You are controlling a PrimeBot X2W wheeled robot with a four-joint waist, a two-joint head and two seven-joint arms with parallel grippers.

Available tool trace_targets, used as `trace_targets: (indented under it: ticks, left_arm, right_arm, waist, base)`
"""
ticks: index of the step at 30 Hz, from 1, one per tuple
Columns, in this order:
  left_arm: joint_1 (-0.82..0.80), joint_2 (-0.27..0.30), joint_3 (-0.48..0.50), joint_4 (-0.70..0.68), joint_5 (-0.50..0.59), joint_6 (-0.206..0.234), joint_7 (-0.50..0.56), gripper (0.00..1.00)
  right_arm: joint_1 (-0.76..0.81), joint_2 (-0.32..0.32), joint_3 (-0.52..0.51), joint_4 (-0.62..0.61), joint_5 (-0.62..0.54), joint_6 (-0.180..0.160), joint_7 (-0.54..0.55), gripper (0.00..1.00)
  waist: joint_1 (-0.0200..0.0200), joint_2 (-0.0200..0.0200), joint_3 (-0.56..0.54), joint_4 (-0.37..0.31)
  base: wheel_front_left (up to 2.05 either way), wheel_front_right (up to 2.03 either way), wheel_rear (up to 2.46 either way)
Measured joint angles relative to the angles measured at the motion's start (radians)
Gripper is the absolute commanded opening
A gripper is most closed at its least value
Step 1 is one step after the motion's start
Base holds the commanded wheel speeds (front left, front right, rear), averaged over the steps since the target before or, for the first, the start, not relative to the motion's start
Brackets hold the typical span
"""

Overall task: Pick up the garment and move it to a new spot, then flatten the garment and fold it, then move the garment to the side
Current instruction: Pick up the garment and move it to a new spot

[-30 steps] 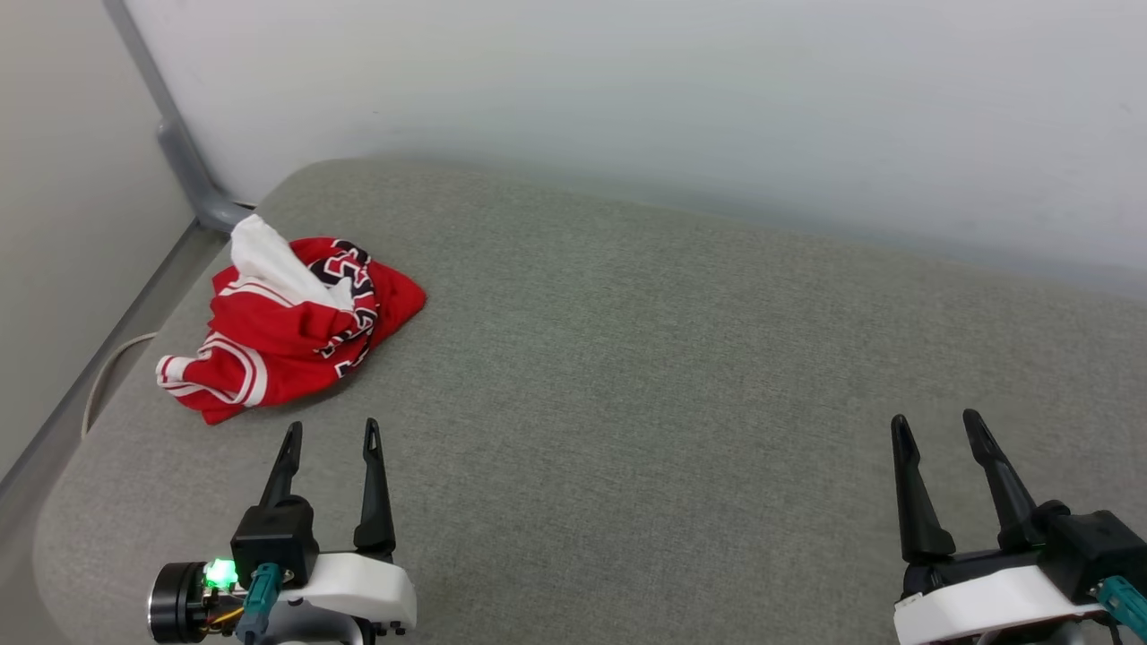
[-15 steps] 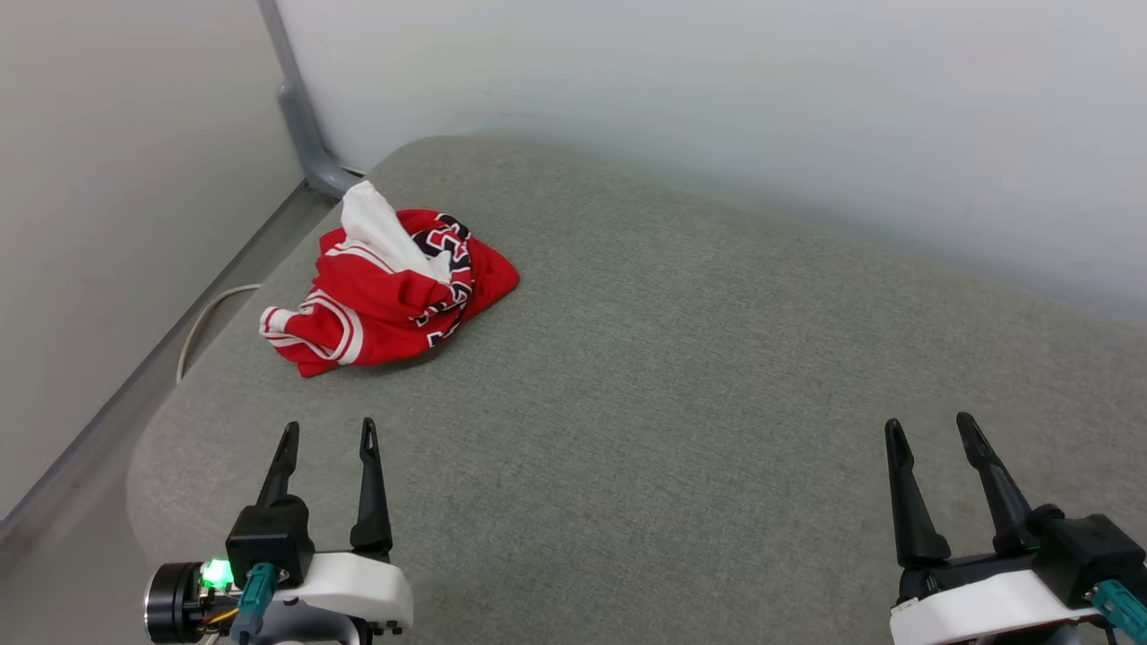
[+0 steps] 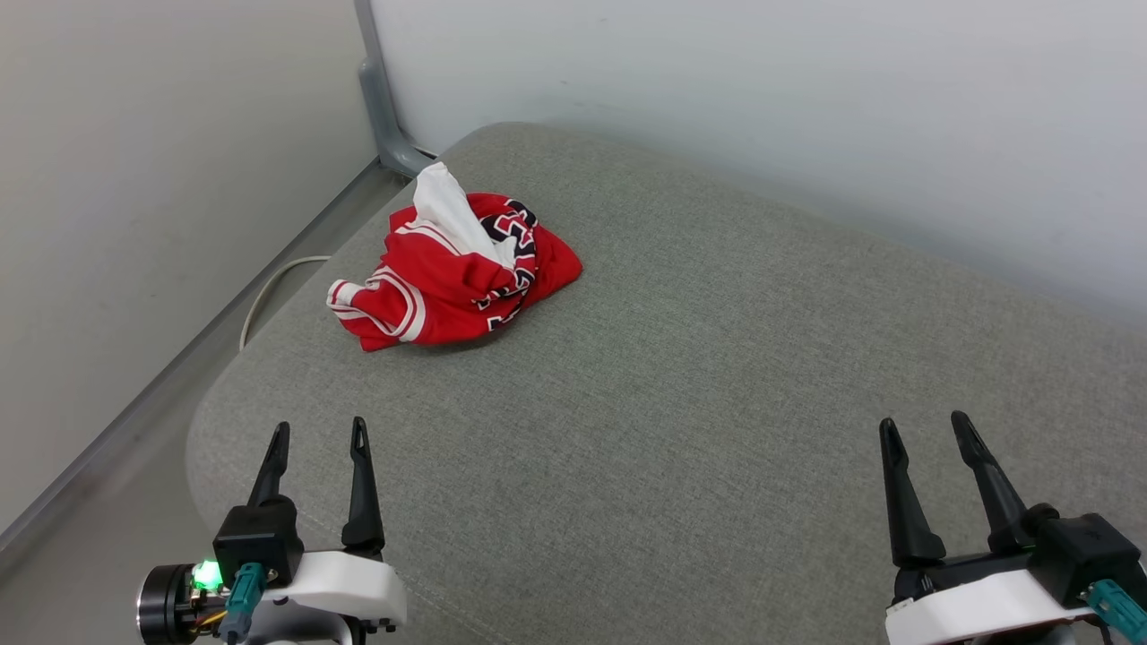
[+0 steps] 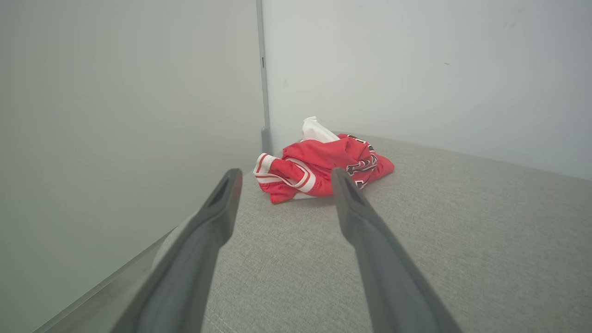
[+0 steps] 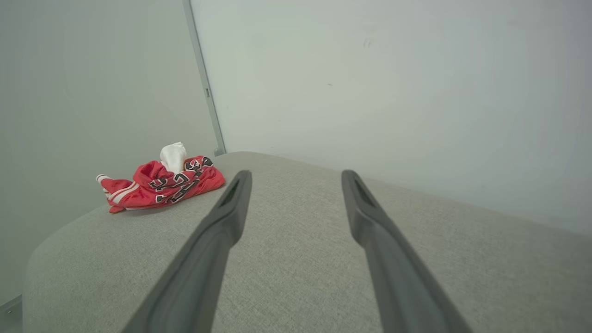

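On the grey cushion point(image 3: 717, 403) the garment point(image 3: 457, 269) lies crumpled near the far left corner, while our left gripper point(image 3: 319, 425) and right gripper point(image 3: 923, 419) stand near the front edge with jaws wide and empty, so we judge that picking, moving, flattening and folding all remain.

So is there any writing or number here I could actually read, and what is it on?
Red jersey: black, white-outlined lettering shows among the crumpled folds, but it is too creased and broken up to read.
No other words, labels or numbers can be read.
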Motion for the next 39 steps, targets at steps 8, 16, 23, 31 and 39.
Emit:
trace_targets:
  ticks: [8,16,23,31,39]
  left_arm:
    - [0.000,0.000,0.001,-0.005,-0.005,0.005,0.000,1.00]
    - [-0.078,0.018,0.048,0.015,-0.005,-0.029,0.000,1.00]
    - [-0.269,0.091,0.119,0.063,-0.020,-0.086,0.000,1.00]
    - [-0.504,0.171,0.147,0.202,-0.052,-0.150,0.000,1.00]
    - [-0.725,0.253,0.080,0.401,-0.140,-0.198,0.130,1.00]
  right_arm:
    - [-0.002,0.000,0.005,0.000,-0.002,0.000,0.000,1.00]
    - [-0.014,0.000,0.012,-0.007,-0.019,0.000,0.000,1.00]
    - [-0.060,0.000,0.008,-0.029,-0.064,0.000,0.000,1.00]
    - [-0.121,0.000,0.002,-0.074,-0.120,0.000,0.000,1.00]
    - [-0.166,0.001,0.003,-0.111,-0.145,0.000,0.000,1.00]
  waist:
    - [0.0000,0.0000,0.007,0.006]
    - [0.0000,0.0000,0.025,-0.018]
    - [0.0000,0.0000,0.090,-0.066]
    - [0.0001,0.0000,0.199,-0.131]
    - [0.0002,0.0000,0.306,-0.185]
  base:
    - [0.00,0.00,0.00]
    - [0.00,0.00,0.00]
    - [0.00,0.00,0.00]
    - [0.00,0.00,0.00]
    - [0.00,0.00,0.00]
